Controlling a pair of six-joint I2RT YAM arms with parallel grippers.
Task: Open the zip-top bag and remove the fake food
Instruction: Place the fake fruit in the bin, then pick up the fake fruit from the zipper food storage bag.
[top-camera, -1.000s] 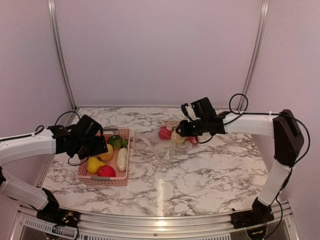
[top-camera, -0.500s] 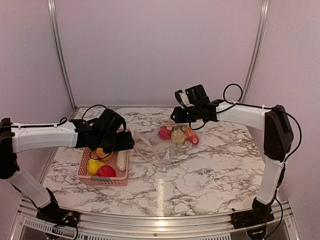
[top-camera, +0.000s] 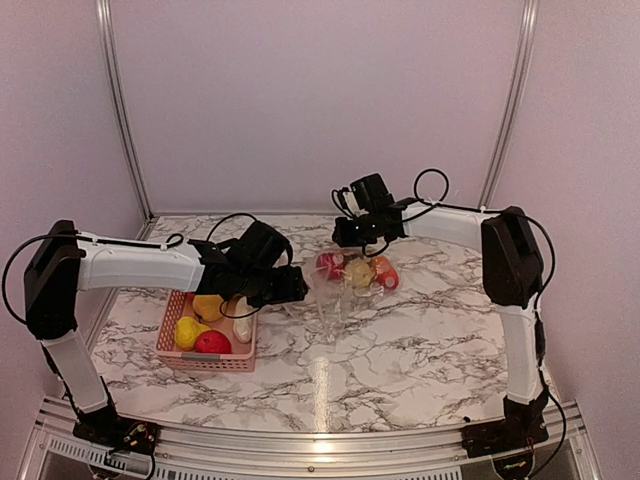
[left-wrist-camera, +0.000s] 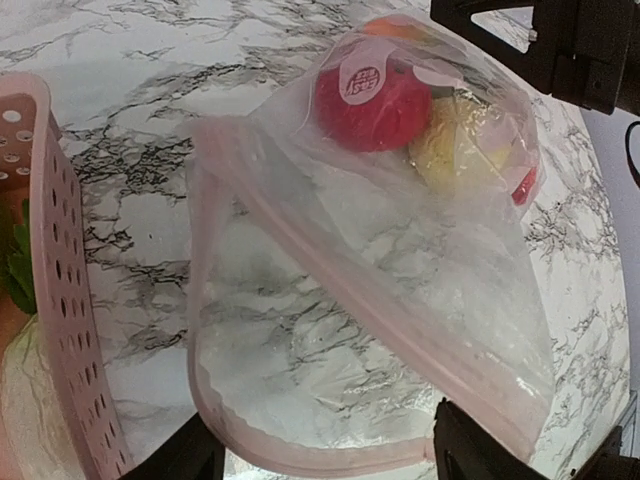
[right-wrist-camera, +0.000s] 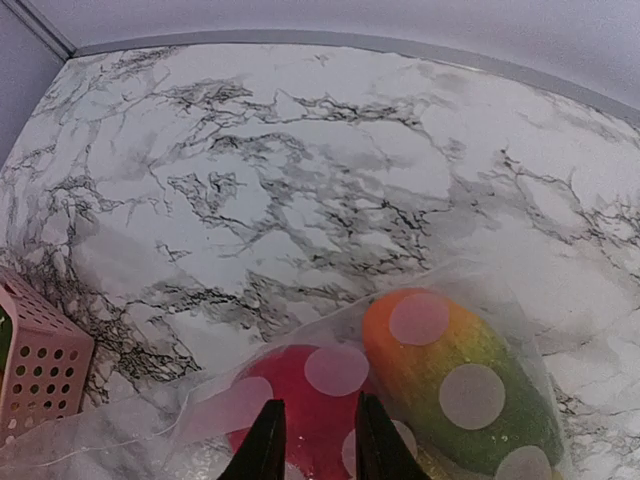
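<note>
clear, crinkly zip-top plastic bag (left-wrist-camera: 400, 300) lies on the white, grey-veined marble worktop (top-camera: 420, 340), near the middle, between my two arms and just beside the pink perforated plastic basket (left-wrist-camera: 60, 300). its pinkish zip strips stand apart, so the mouth gapes toward my left end effector (left-wrist-camera: 325, 445). the far end bulges with glossy fake food: a round red plastic fruit (left-wrist-camera: 372, 105) with a round sticker, a pale yellow piece (left-wrist-camera: 460, 150) touching it, and an orange-to-green oval fruit (right-wrist-camera: 450, 390) beside the red one.

my left end effector hovers low at the bag's mouth with its fingers spread wide. the lower zip strip curves across the gap between them, and nothing is clamped.

my right end effector (right-wrist-camera: 315, 430) hangs over the bulging end, right above the red fruit, its fingers drawn close with only a narrow gap. i cannot tell whether they pinch the film or merely sit above it.

in the basket lie more plastic pieces: a yellow pear-shaped one (top-camera: 188, 330), a red one (top-camera: 212, 342) and a long whitish one (top-camera: 242, 322).
</note>
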